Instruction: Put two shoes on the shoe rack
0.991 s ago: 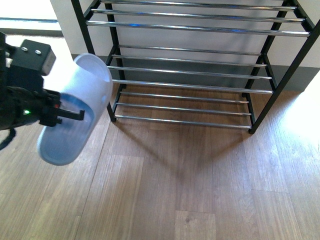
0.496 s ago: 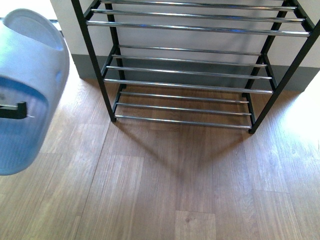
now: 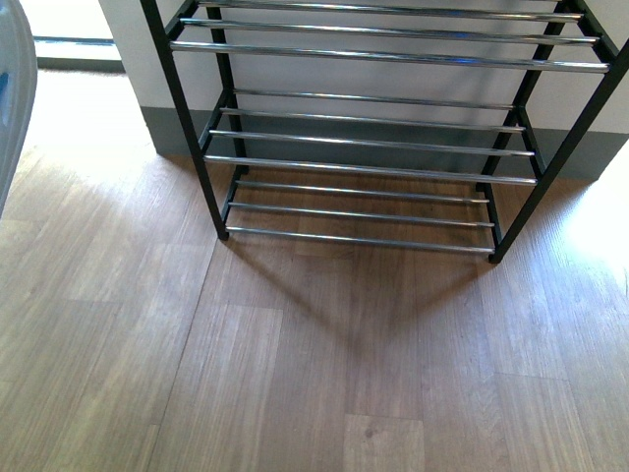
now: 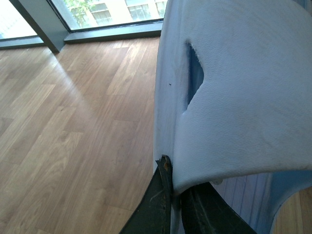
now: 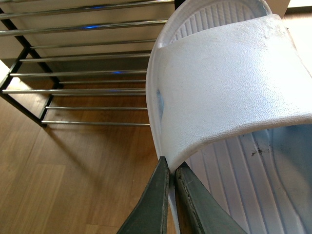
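Clamping left slide (image 4: 243,97), left pincer (image 4: 174,184); right pincer (image 5: 171,169), right slide (image 5: 229,83); both cropped.

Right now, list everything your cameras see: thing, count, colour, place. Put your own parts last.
slide sandals: two, pale blue, one held in each gripper, neither on the rack.
shoe rack: one, black side frames with chrome rods, straight ahead against the wall; no shoes on the rods in view.
floor: one, brown wood planks, under and in front of the rack.
window: one, dark frame, at floor level, seen from the left wrist.
left gripper: one, black, shut on a sandal's strap edge.
right gripper: one, black, shut on the other sandal's strap edge.
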Robot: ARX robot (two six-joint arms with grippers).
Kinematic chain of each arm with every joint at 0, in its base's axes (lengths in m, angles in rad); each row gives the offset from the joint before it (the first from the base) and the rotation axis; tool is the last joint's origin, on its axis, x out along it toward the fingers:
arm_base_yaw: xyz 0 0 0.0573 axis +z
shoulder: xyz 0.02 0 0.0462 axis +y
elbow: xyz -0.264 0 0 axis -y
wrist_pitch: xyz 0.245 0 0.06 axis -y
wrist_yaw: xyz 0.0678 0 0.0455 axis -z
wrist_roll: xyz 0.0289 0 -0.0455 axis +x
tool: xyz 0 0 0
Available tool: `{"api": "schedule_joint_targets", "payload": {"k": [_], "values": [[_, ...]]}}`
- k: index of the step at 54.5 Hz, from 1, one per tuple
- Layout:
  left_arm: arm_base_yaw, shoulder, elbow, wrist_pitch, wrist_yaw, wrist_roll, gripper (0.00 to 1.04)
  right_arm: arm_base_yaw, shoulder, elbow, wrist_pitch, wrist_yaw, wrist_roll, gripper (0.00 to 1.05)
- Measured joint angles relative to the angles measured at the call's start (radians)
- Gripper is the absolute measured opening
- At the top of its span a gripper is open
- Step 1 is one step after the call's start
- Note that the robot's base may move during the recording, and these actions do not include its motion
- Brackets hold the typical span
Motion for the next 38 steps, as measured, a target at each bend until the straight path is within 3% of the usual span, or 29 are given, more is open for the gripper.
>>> {"api": "schedule_joint_targets", "payload": {"k": [38], "values": [[-0.004,-0.002,-0.001,-0.001,-0.001,0.001,0.02,-0.001,0.001,0.0,0.0,-0.001,0.0,0.01]]}}
